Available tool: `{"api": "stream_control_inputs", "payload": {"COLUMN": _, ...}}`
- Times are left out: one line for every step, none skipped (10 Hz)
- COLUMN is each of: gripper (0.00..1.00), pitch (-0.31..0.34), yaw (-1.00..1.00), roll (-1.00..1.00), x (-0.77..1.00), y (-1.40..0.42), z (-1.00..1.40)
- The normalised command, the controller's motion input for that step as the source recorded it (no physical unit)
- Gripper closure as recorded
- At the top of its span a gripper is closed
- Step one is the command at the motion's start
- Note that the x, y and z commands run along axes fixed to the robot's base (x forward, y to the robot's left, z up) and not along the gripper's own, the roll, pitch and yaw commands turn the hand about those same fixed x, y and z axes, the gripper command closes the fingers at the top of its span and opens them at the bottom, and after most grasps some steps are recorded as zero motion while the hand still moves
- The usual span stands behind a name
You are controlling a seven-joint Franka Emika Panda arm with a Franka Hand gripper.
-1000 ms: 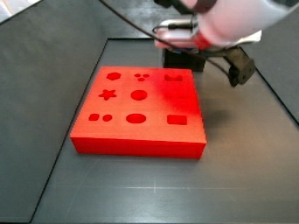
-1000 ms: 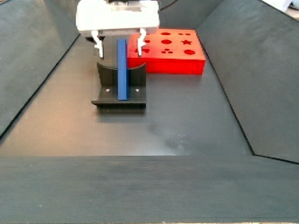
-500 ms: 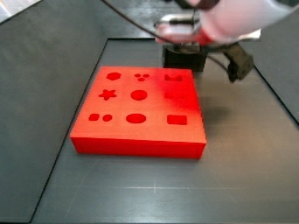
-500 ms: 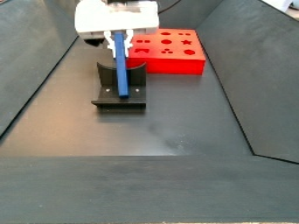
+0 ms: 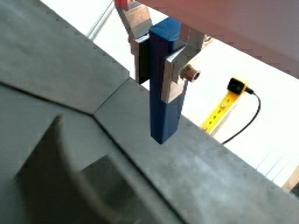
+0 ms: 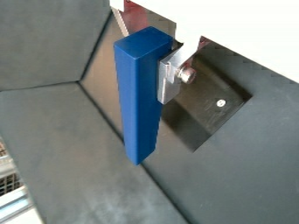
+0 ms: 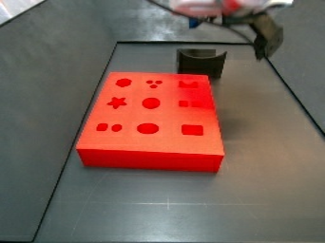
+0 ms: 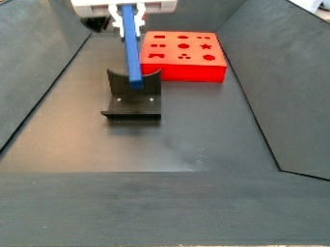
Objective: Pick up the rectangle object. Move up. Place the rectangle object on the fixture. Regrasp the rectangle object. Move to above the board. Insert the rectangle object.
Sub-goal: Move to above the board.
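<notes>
The gripper point(image 5: 162, 54) clamps the blue rectangle object point(image 8: 130, 43), lifted clear above the fixture point(image 8: 131, 99). Regrasp looks done. Moving over the board point(image 8: 188, 56) and inserting remain.

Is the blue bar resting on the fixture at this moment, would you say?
No, the hand holds the blue bar lifted clear above the fixture.

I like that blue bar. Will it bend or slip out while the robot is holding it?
Probably not. The bar hangs dead straight below the gripper with no sag, so it looks stiff. Its faces look flat and matte, and a finger presses flat on one, so slipping seems unlikely. Held only near its top, over the fixture, a bump could perhaps tilt it.
</notes>
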Motion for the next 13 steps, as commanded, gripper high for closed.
{"api": "stream_control_inputs", "payload": {"gripper": 1.0, "pitch": -0.075, "yaw": 0.02, "roll": -0.04, "x": -0.06, "y": 0.18, "z": 1.0}}
{"api": "stream_control_inputs", "payload": {"gripper": 1.0, "pitch": -0.064, "yaw": -0.01, "roll": -0.03, "x": -0.06, "y": 0.18, "z": 1.0}}
{"api": "stream_control_inputs", "payload": {"gripper": 1.0, "pitch": -0.043, "yaw": -0.03, "roll": -0.03, "x": -0.06, "y": 0.17, "z": 1.0}}
{"api": "stream_control_inputs", "payload": {"gripper": 1.0, "pitch": -0.032, "yaw": -0.04, "roll": -0.03, "x": -0.06, "y": 0.16, "z": 1.0}}
{"api": "stream_control_inputs", "payload": {"gripper": 1.0, "pitch": -0.006, "yaw": -0.05, "roll": -0.03, "x": -0.06, "y": 0.15, "z": 1.0}}
{"api": "stream_control_inputs", "payload": {"gripper": 1.0, "pitch": 0.006, "yaw": -0.05, "roll": -0.04, "x": -0.06, "y": 0.14, "z": 1.0}}
{"api": "stream_control_inputs", "payload": {"gripper": 1.0, "pitch": 0.026, "yaw": -0.05, "roll": -0.04, "x": -0.07, "y": 0.13, "z": 1.0}}
{"api": "stream_control_inputs", "payload": {"gripper": 1.0, "pitch": 0.038, "yaw": -0.04, "roll": -0.04, "x": -0.07, "y": 0.13, "z": 1.0}}
{"api": "stream_control_inputs", "payload": {"gripper": 1.0, "pitch": 0.069, "yaw": -0.03, "roll": -0.05, "x": -0.07, "y": 0.11, "z": 1.0}}
{"api": "stream_control_inputs", "payload": {"gripper": 1.0, "pitch": 0.088, "yaw": -0.01, "roll": -0.05, "x": -0.07, "y": 0.09, "z": 1.0}}
{"api": "stream_control_inputs", "payload": {"gripper": 1.0, "pitch": 0.098, "yaw": 0.0, "roll": -0.05, "x": -0.06, "y": 0.07, "z": 1.0}}
{"api": "stream_control_inputs", "payload": {"gripper": 1.0, "pitch": 0.104, "yaw": 0.02, "roll": -0.06, "x": -0.05, "y": 0.06, "z": 0.84}}
{"api": "stream_control_inputs", "payload": {"gripper": 1.0, "pitch": 0.112, "yaw": 0.04, "roll": -0.07, "x": -0.03, "y": 0.03, "z": 0.65}}
